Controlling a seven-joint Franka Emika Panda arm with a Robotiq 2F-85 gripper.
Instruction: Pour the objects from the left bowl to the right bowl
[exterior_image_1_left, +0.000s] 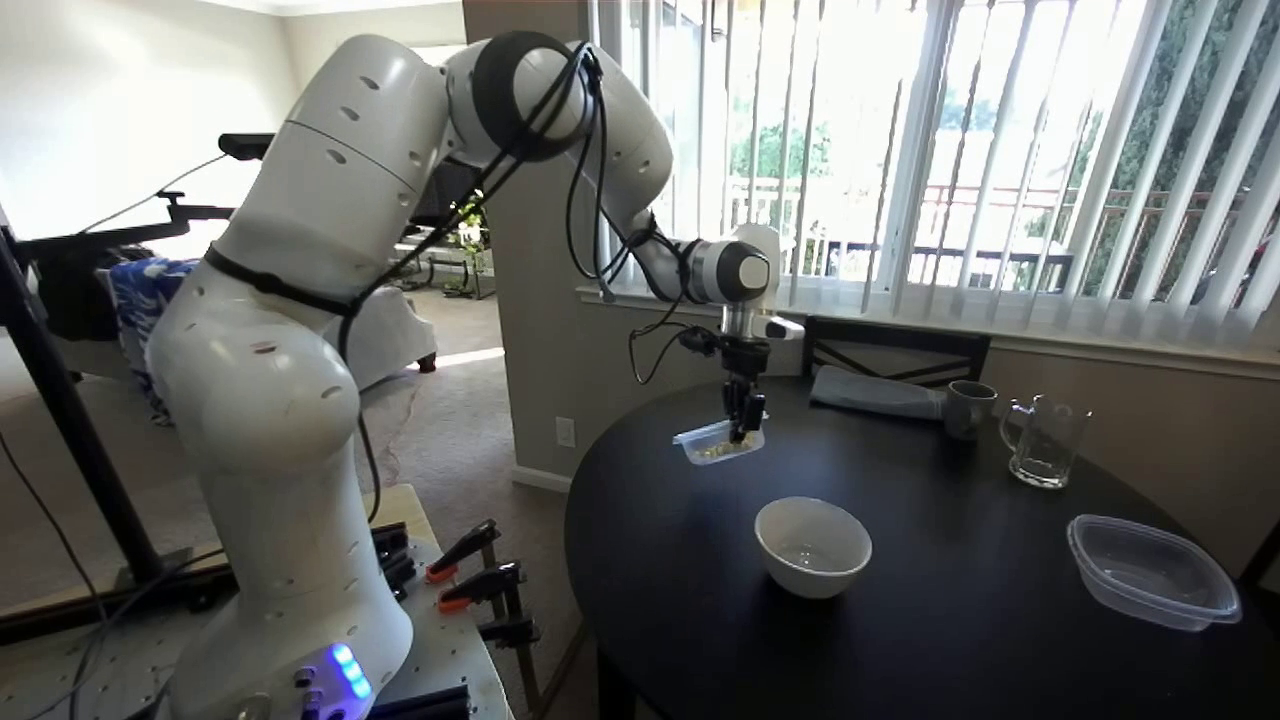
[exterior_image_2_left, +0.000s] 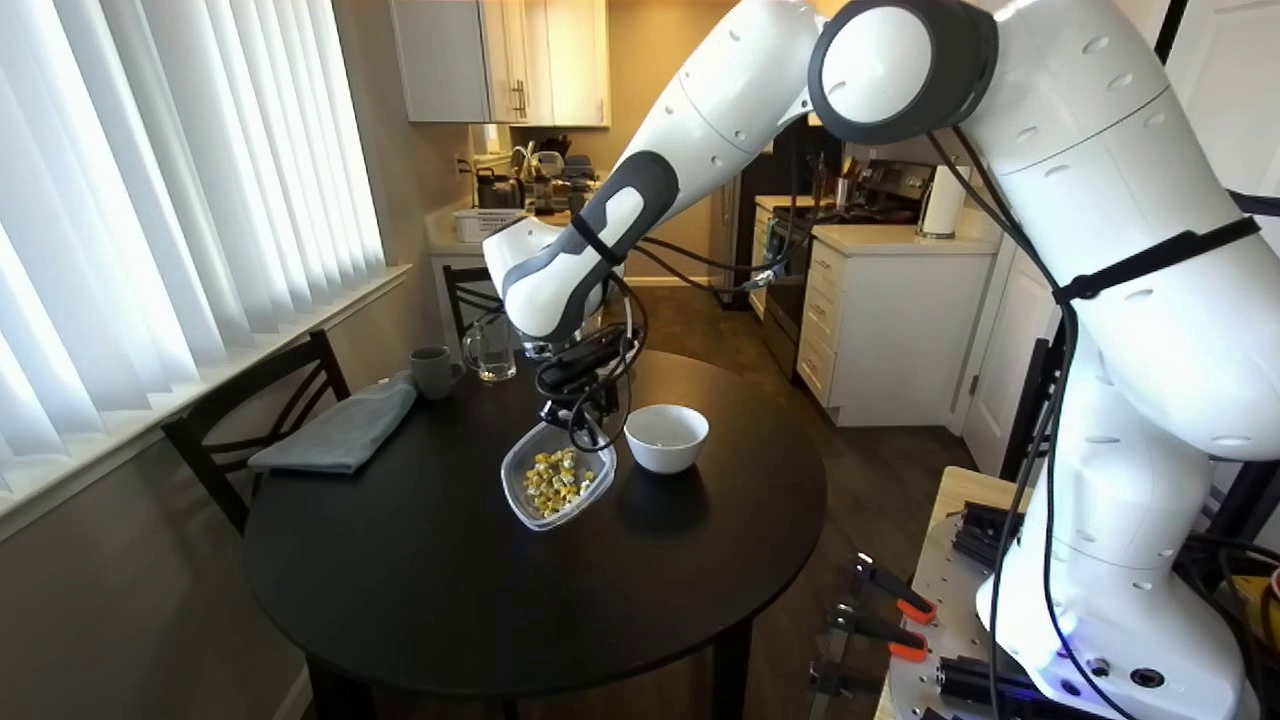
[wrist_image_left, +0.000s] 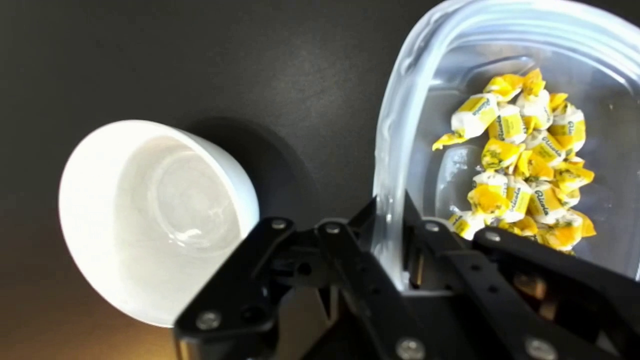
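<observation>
Wrist view, and my gripper (wrist_image_left: 392, 215) had the tub (wrist_image_left: 397, 135) pinched by its rim, sweets (wrist_image_left: 542, 200) inside, white bowl (wrist_image_left: 100, 200) empty: grasp made, the pour remained

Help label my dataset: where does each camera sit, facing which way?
An exterior view: beside the arm, facing window across table; most of arm shows.
An exterior view: beside the arm, facing kitchen cabinets; arm's top cropped.
Wrist view: on the arm, facing down at white bowl and clear container; gripper shows.
Both exterior views share arm, table and white bowl.
</observation>
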